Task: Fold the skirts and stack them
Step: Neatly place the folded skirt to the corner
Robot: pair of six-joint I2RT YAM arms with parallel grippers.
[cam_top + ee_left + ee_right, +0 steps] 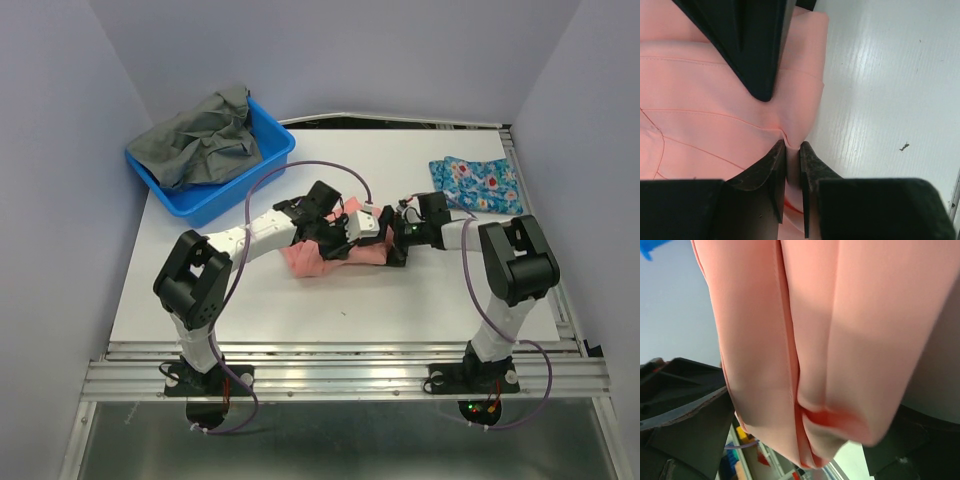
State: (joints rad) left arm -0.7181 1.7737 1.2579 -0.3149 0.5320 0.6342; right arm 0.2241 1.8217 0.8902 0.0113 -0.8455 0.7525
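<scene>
The salmon-pink skirt (318, 260) lies bunched at the table's middle, partly under both grippers. My left gripper (347, 243) is shut on a thin fold at its edge; the fold (792, 150) shows pinched between the pads in the left wrist view. My right gripper (396, 246) is at the skirt's right end. Its fingers (687, 420) stand wide apart, and loose pink cloth (820, 340) fills the gap between them. One right finger (752, 50) lies on the cloth. The blue flowered skirt (478, 184) lies folded at the back right.
A blue plastic basket (275, 160) holding a grey cloth (205, 135) stands at the back left. The table's metal rail (340, 365) runs along the near edge. Walls close in on both sides.
</scene>
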